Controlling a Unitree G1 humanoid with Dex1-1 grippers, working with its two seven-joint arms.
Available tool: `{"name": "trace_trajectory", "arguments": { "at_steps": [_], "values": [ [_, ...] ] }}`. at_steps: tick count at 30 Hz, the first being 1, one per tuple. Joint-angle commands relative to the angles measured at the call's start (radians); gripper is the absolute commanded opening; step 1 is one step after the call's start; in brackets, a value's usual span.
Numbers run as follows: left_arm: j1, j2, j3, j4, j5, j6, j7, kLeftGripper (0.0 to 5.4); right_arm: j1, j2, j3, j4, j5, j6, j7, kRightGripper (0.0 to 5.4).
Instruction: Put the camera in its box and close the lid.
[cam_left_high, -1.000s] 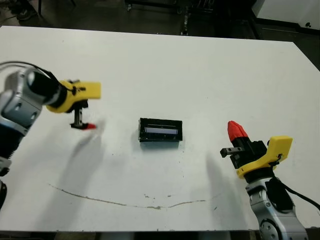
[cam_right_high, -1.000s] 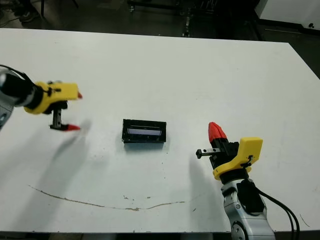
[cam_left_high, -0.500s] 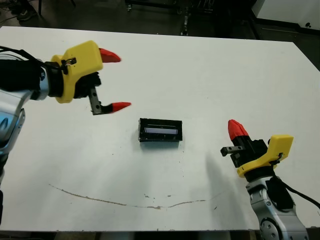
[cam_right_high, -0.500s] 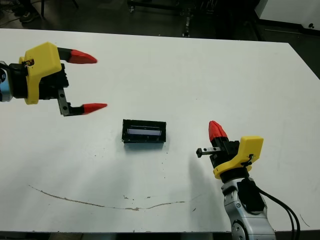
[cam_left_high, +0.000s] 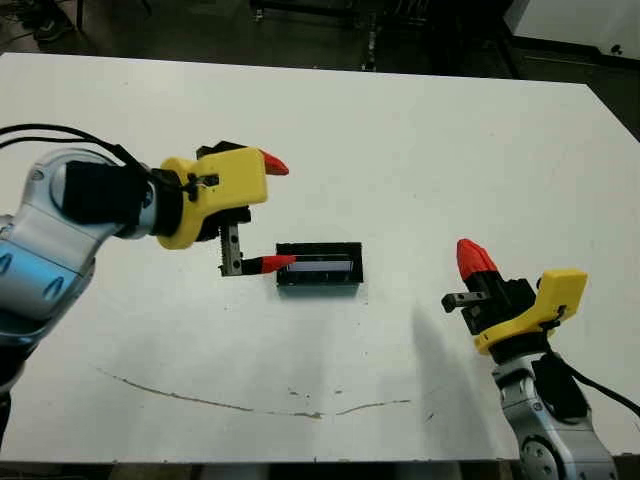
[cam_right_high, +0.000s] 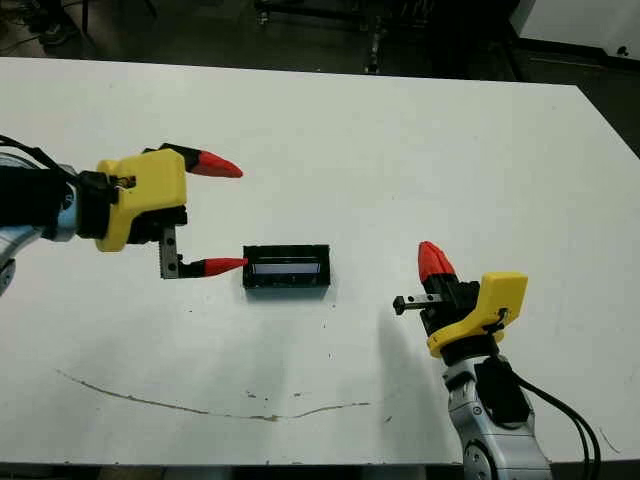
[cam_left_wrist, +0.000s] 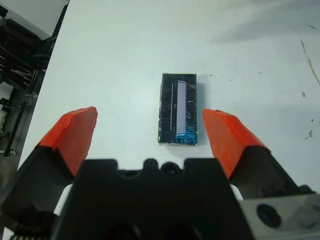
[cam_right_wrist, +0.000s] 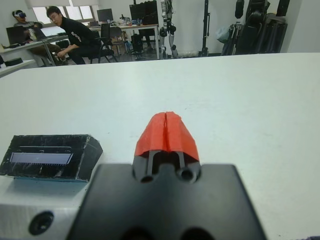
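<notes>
A white table (cam_left_high: 400, 120), scuffed by a thin curved mark near its front edge, fills the scene in a workroom where people sit at desks beyond. At its centre lies the closed box (cam_left_high: 319, 267), black and rectangular, a shiny strip showing through the lid (cam_left_wrist: 181, 107) (no writing legible). The left gripper (cam_left_high: 275, 213) hovers beside it, fingers spread wide; the right gripper (cam_left_high: 472, 258), fingers pressed together, waits well apart.

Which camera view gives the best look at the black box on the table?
The left wrist view: the box lies between the open left gripper fingers, seen from above. The head views show it small; the right wrist view shows only the face with the strip and one short end, low.
</notes>
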Motion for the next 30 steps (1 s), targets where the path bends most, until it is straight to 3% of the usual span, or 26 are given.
{"name": "trace_trajectory", "arguments": {
  "at_steps": [1,8,14,30],
  "values": [
    [0.016,-0.008,-0.046,0.002,0.029,-0.019,0.026,5.37,0.010,-0.006,-0.003,0.006,-0.001,0.000,-0.004,0.00],
    [0.044,-0.034,-0.147,0.027,0.125,-0.074,0.097,5.37,0.017,-0.003,-0.002,-0.001,0.000,0.004,-0.008,0.00],
    [0.091,-0.053,-0.177,0.063,0.194,-0.151,0.131,5.37,0.019,-0.007,0.002,-0.003,-0.006,0.005,-0.008,0.00],
    [0.152,-0.080,-0.258,0.107,0.327,-0.139,0.136,5.37,0.020,-0.004,0.002,-0.004,-0.001,0.012,-0.013,0.00]
  ]
}}
